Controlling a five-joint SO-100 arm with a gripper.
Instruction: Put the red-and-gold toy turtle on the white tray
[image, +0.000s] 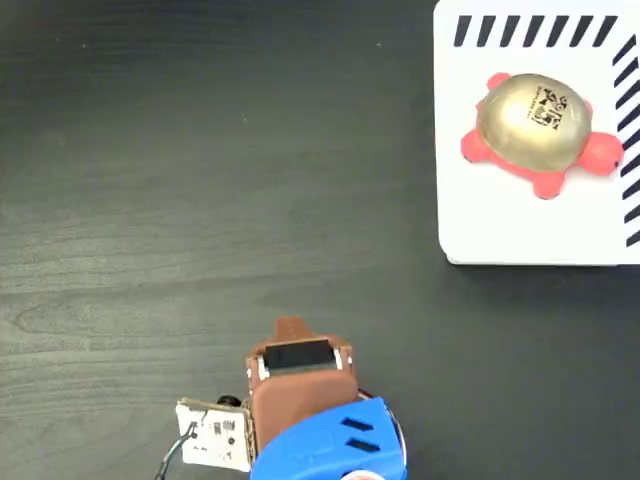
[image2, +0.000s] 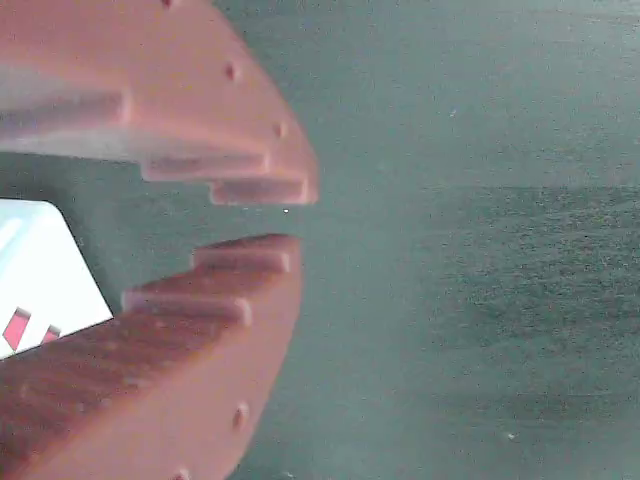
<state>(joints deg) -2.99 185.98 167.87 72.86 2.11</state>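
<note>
The red-and-gold toy turtle (image: 537, 133) sits already on the white tray (image: 500, 235), well apart from the arm folded low over the dark desk (image: 150, 180), whose end effector (image2: 285, 218) is slightly parted and empty, so only a careless sweep could knock it off.

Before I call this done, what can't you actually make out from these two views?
- White tray: its right side and top run off the fixed view's edge, so its full extent is unknown.
- Toy turtle: the black mark on its shell is too small to read.
- Gripper: empty with a small gap in the wrist view; in the fixed view the arm hides its fingertips.
- White object behind the fingers: cut off, unidentifiable.
</note>
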